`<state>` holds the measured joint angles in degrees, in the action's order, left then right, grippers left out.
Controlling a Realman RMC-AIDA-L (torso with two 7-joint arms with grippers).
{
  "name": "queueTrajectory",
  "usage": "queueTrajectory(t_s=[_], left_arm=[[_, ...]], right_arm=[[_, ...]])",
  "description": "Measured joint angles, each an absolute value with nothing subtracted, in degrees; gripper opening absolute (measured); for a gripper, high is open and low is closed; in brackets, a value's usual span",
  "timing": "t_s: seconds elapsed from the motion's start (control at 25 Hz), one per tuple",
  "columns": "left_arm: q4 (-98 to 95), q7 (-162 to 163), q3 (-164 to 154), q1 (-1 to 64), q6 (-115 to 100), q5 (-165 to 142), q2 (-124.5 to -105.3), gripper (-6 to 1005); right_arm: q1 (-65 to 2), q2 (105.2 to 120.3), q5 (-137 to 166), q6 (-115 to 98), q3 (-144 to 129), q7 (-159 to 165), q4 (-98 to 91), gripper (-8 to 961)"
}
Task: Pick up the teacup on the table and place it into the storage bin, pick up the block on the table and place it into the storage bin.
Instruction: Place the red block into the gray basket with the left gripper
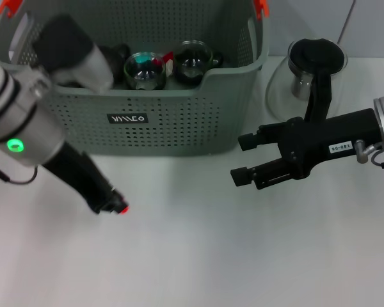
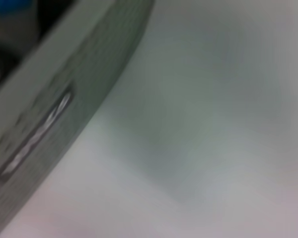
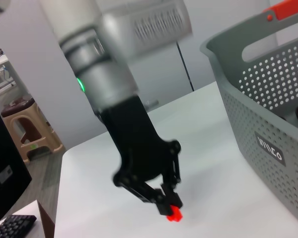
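Down at about seven o'clock from the storage bin (image 1: 179, 121), the left gripper (image 1: 118, 208) is pinching the small red block (image 3: 174, 213) tight and next needs lifting over the rim, while the right gripper (image 1: 243, 158) is waiting open at four o'clock.

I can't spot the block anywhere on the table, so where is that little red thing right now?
The red block is pinched in the left claw, just above the white table, in front of the storage bin near its middle.

Bare worktop (image 1: 198, 256) before the bin (image 1: 179, 121); its front wall obstructs.
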<state>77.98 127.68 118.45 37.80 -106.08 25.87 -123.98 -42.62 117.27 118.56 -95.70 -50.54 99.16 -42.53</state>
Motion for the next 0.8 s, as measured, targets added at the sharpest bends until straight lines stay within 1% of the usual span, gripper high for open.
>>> queueTrajectory(t_s=[0.12,0.24,0.32,0.44,0.48,0.56,0.6,0.64,0.68,0.76,0.8], left_arm=[[79.69,127.13,125.78,39.79,-111.11,31.68,-123.21,91],[79.99,126.97,131.86,40.9,-113.53,38.33,-121.77,91],[79.3,126.93,135.0,41.18,-113.89,43.81,-120.19,91],[76.75,126.11,139.41,41.71,-112.91,52.08,-117.33,90],[76.24,125.89,140.05,41.84,-112.61,53.13,-116.85,90],[73.31,124.98,142.47,42.41,-109.64,56.83,-114.74,90],[73.31,124.98,142.47,42.41,-109.64,56.83,-114.74,90],[71.31,124.67,143.25,42.83,-107.06,58.15,-113.5,90],[70.24,124.58,143.36,43.09,-105.96,58.53,-112.97,90],[66.13,124.49,143.53,44.23,-101.62,59.27,-111.21,90],[64.75,124.49,143.56,44.57,-100.36,59.33,-110.74,90]], right_arm=[[-42.62,117.25,118.56,-95.83,-50.53,98.26,-42.88,945],[-42.67,117.16,118.55,-96.48,-50.5,97.48,-43.07,945],[-42.85,116.83,118.54,-97.16,-50.44,97.45,-43.15,945],[-43.3,116.18,118.43,-98.16,-50.05,97.54,-43.18,945],[-43.45,116.0,118.4,-98.44,-49.8,97.54,-43.19,945],[-43.61,115.8,118.39,-98.66,-49.4,97.51,-43.19,945],[-43.67,115.72,118.38,-98.72,-49.16,97.46,-43.19,945],[-43.71,115.65,118.38,-98.74,-49.05,97.38,-43.19,945],[-43.73,115.62,118.38,-98.81,-48.96,97.26,-43.19,945],[-43.8,115.51,118.34,-99.29,-48.93,97.05,-43.18,945],[-43.86,115.41,118.2,-99.58,-48.93,97.01,-43.19,945]])
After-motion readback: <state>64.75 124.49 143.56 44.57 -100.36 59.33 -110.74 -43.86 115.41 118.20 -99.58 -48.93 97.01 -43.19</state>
